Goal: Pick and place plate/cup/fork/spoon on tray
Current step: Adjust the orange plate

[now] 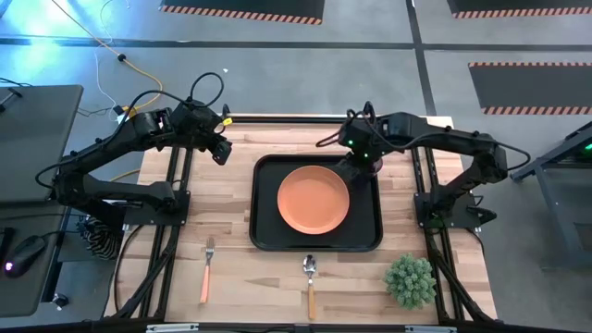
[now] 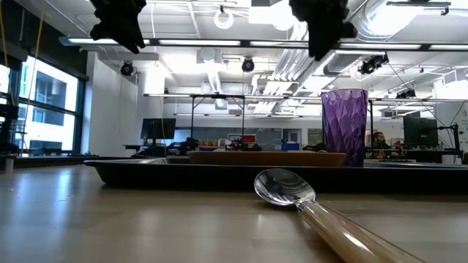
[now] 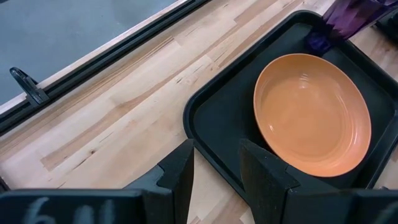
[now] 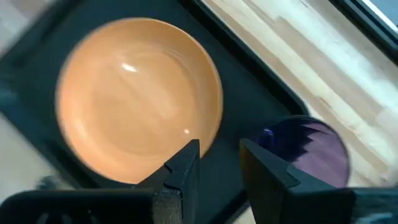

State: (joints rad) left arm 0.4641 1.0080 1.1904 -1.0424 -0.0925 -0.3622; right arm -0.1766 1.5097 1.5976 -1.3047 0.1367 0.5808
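The orange plate (image 1: 313, 200) lies flat in the middle of the black tray (image 1: 265, 178). The purple cup (image 2: 344, 124) stands upright on the tray's far right corner, beside the plate. My right gripper (image 4: 217, 163) is open and empty, hovering above the cup (image 4: 311, 155) and clear of it in the low view (image 2: 322, 33). My left gripper (image 1: 220, 148) is open and empty, raised over the table beyond the tray's far left corner. The fork (image 1: 208, 266) and the spoon (image 1: 311, 274) lie on the wood near the front edge.
A small green plant (image 1: 410, 280) stands at the table's near right, close to the right rail. Black frame rails run along the table's left and right sides. Bare wood lies between the tray and the front edge.
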